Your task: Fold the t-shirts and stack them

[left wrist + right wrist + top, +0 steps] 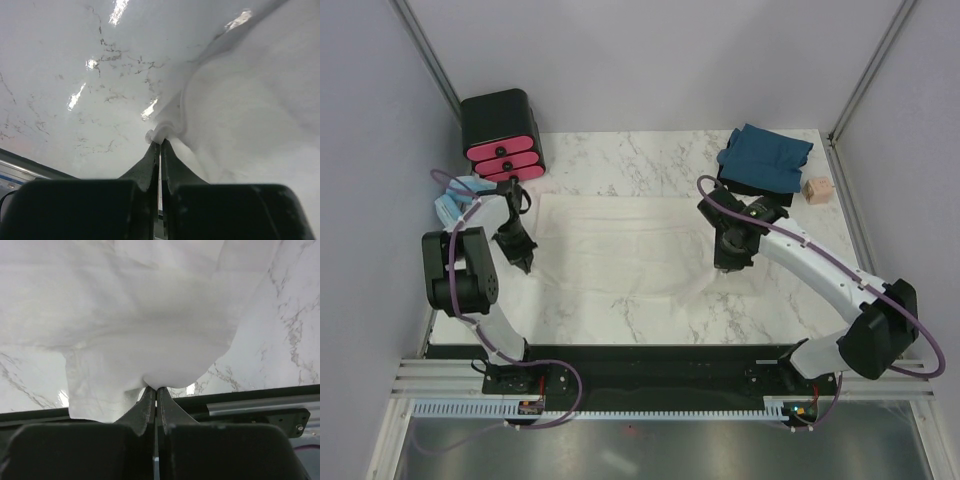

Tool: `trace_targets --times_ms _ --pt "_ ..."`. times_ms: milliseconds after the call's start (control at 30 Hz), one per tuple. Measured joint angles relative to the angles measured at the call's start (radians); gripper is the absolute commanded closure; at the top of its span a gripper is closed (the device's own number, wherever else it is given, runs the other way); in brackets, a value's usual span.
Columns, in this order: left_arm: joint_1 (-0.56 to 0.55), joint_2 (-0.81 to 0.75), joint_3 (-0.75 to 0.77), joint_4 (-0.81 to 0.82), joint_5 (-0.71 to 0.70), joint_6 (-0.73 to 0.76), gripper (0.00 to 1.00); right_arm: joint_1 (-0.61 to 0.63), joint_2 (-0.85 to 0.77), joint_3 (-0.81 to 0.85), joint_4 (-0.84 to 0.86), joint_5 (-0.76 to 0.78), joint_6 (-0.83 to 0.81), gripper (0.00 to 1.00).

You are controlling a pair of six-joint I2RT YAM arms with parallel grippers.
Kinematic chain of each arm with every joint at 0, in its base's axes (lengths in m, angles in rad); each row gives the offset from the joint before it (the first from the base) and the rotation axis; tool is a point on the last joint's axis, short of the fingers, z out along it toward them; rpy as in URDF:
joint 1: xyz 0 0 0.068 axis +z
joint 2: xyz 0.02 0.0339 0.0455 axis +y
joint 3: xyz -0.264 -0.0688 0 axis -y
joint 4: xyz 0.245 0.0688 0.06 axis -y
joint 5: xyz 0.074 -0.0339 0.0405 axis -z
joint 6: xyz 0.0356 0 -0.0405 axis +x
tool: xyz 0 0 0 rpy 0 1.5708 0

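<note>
The large, plain cream-white t-shirt point(620, 250) of soft cloth lies spread across the middle of the white marble-patterned counter point(620, 325). It reaches from near the left edge to well right of centre, with shallow wrinkles along its near hem.

The left end effector point(523, 262) is down at the shirt's left side. In the left wrist view, the left end effector point(160, 144) has its two black fingers pressed together on a small bunched bit of the shirt's edge. The rest of the cream-white t-shirt point(250, 100) rises in a soft fold to the right, and bare counter point(75, 60) lies to the left.

The right end effector point(725, 265) is at the shirt's right side. In the right wrist view, the right end effector point(156, 389) is also clamped shut, pinching a rounded fold of the cream-white t-shirt point(150, 315). The cloth is gathered and draped just ahead of the tips, over marble counter point(290, 315) and beside a black rail point(250, 412) along the counter's edge.

The plain dark teal-blue t-shirt point(765, 158) sits crumpled in a heap at the far right corner, well apart from the left arm. A small light wooden cube point(816, 190) rests just beside it, toward the right edge. A black box with pink drawers point(500, 135) stands at the far left corner. A pale blue padded ring point(455, 205) lies at the left edge, partly behind the left arm.
</note>
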Motion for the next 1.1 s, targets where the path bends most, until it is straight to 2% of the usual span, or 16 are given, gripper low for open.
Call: trace_targets --times_ms 167,567,767,1100 --pt "0.0 -0.077 0.05 -0.003 0.028 0.02 0.98 -0.012 0.039 0.145 -0.021 0.068 -0.006 1.0" --pt "0.0 -0.095 0.167 -0.005 0.058 0.028 0.98 -0.135 0.199 0.283 -0.055 0.167 -0.091 1.0" --pt "0.0 -0.031 0.251 -0.003 0.077 0.044 0.98 -0.213 0.284 0.407 -0.049 0.203 -0.154 1.0" --pt "-0.002 0.124 0.417 -0.003 0.133 0.071 0.98 -0.245 0.44 0.53 -0.038 0.21 -0.239 1.0"
